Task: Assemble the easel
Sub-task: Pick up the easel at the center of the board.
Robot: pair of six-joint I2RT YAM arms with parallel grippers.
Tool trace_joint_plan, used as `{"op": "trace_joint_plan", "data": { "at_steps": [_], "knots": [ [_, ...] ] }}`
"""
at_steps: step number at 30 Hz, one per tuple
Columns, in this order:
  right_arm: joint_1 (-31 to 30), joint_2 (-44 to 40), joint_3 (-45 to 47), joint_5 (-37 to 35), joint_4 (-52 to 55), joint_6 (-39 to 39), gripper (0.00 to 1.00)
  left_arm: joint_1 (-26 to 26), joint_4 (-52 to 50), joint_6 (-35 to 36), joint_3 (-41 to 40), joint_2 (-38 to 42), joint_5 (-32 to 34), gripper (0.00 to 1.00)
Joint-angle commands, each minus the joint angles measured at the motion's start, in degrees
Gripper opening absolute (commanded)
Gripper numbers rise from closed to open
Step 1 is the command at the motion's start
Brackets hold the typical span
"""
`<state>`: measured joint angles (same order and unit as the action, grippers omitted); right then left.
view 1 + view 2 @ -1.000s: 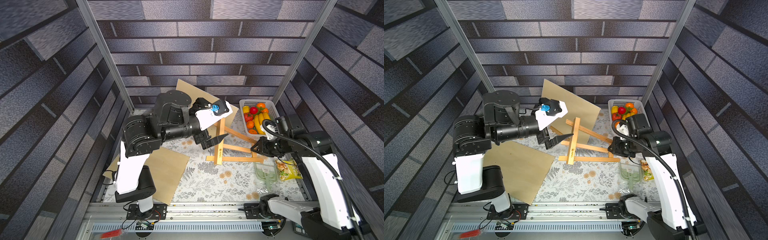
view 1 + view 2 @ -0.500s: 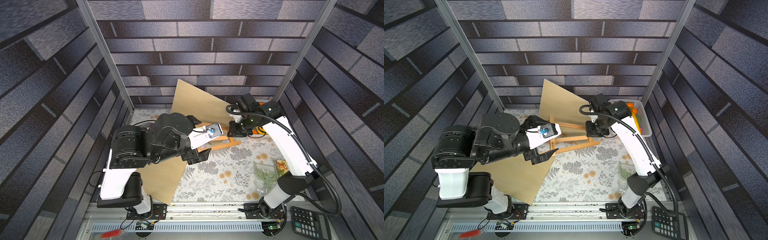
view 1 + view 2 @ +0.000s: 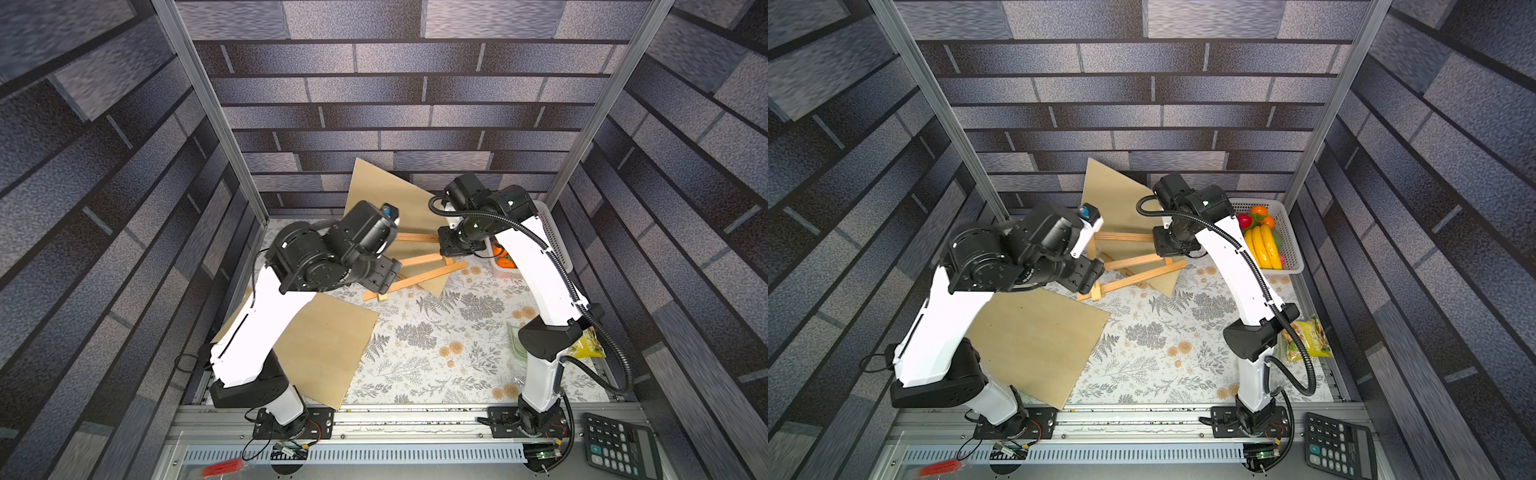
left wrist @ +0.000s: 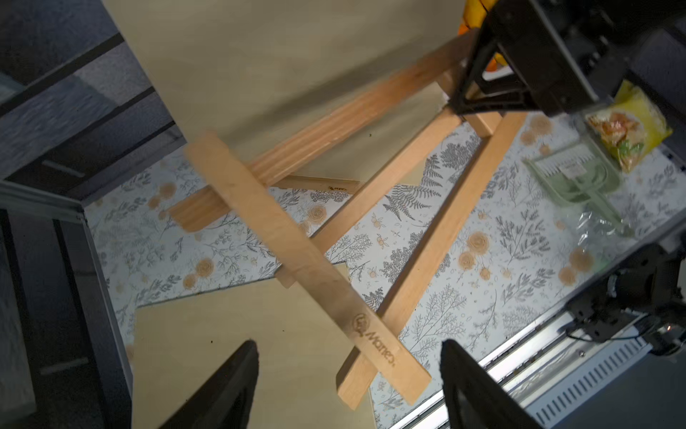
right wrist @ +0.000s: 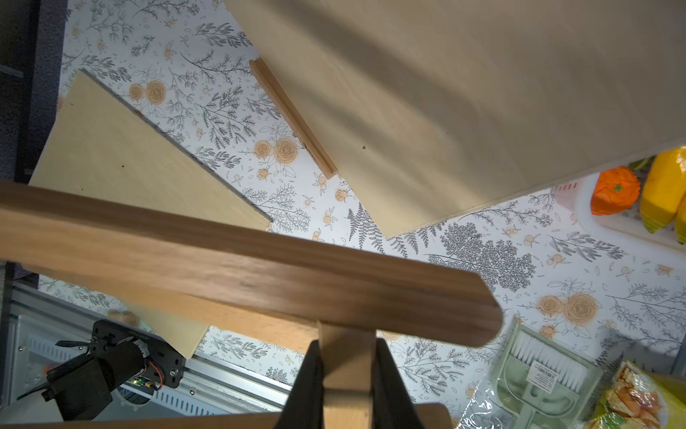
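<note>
The wooden easel (image 3: 415,276) (image 3: 1142,278) hangs tilted over the flowered table, in front of a leaning plywood board (image 3: 386,195). My right gripper (image 3: 455,249) (image 5: 348,345) is shut on the small block at the easel's top joint. My left gripper (image 3: 384,286) (image 4: 348,345) is open at the easel's other end. The lettered end of the easel's crossbar (image 4: 297,252) shows between the left fingers, touching neither. A loose wooden strip (image 4: 319,184) (image 5: 293,119) lies on the table under the leaning board.
A second plywood board (image 3: 328,349) (image 3: 1038,340) lies flat at the front left. A white fruit basket (image 3: 1287,237) stands at the back right. A green brush set (image 5: 545,379) and a snack bag (image 3: 1308,336) lie at the right edge, a calculator (image 3: 619,444) on the front rail.
My right arm swung from the front right to the back, carrying the easel's top level over the table. My left arm came down to the crossbar end, its jaws narrowing a little.
</note>
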<state>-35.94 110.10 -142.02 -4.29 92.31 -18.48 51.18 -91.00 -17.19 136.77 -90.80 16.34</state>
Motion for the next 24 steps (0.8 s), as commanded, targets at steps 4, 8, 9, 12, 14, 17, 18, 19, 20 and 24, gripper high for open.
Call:
{"op": "trace_joint_plan", "data": {
  "at_steps": [4, 8, 9, 12, 14, 17, 18, 19, 20, 24],
  "knots": [
    [-2.7, 1.6, -5.6, -4.4, 5.2, -1.7, 0.0, -6.7, -8.8, -21.1, -6.3, 3.9, -5.4, 0.78],
    [-3.9, 3.4, -8.3, -5.4, 6.3, -1.8, 0.0, -10.1, -8.6, -23.0, -13.2, 5.3, -8.9, 0.74],
    [-4.2, 3.6, -8.3, -6.0, 6.5, -1.8, 0.0, -10.9, -7.2, -23.2, -15.4, 6.0, -9.8, 0.73],
    [-5.8, 4.3, -8.4, -7.7, 6.2, -1.5, 0.0, -13.2, -1.7, -23.4, -21.9, 7.6, -13.1, 0.68],
    [-7.0, 5.2, -9.0, -8.9, 6.3, -1.4, 0.0, -13.9, 1.3, -23.1, -23.8, 7.4, -14.7, 0.68],
    [-8.0, 7.7, -10.3, -9.2, 7.3, -1.7, 0.0, -13.7, 2.5, -22.9, -24.0, 6.1, -15.4, 0.68],
    [-8.2, 7.8, -10.2, -9.1, 7.3, -1.8, 0.0, -13.4, 2.8, -22.9, -24.1, 6.0, -15.4, 0.68],
    [-8.1, 8.0, -10.1, -9.1, 7.4, -1.8, 0.0, -13.3, 3.0, -22.9, -24.3, 6.1, -15.4, 0.7],
    [-8.2, 8.4, -10.1, -9.1, 7.3, -1.8, 0.0, -13.2, 3.5, -23.1, -24.6, 6.5, -15.6, 0.72],
    [-8.3, 9.9, -10.2, -9.3, 7.7, -1.4, 0.0, -13.6, 6.9, -26.0, -27.4, 10.7, -17.0, 0.79]
  ]
}}
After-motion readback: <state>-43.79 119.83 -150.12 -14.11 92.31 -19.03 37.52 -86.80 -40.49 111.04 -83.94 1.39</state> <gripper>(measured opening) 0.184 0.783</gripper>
